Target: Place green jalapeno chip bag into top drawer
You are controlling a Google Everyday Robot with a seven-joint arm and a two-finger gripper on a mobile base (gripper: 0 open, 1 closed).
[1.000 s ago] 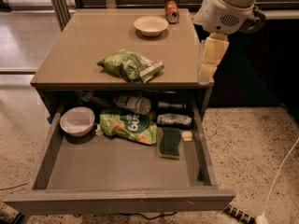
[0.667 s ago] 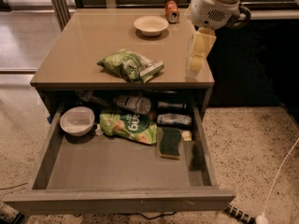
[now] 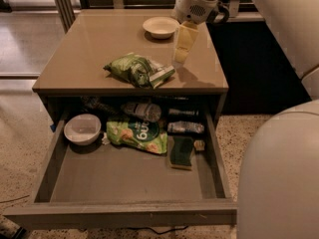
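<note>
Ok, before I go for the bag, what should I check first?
1. Top drawer pulled out: ok.
2. Green jalapeno chip bag free on the table, nothing on it: ok.
3. Tool over the bag: not ok, it hangs above the table to the bag's right.
4. Room in the drawer: ok, front part bare; white bowl, larger green bag and sponge sit further back.
5. Tabletop dish out of the way: ok, behind the tool.
</note>
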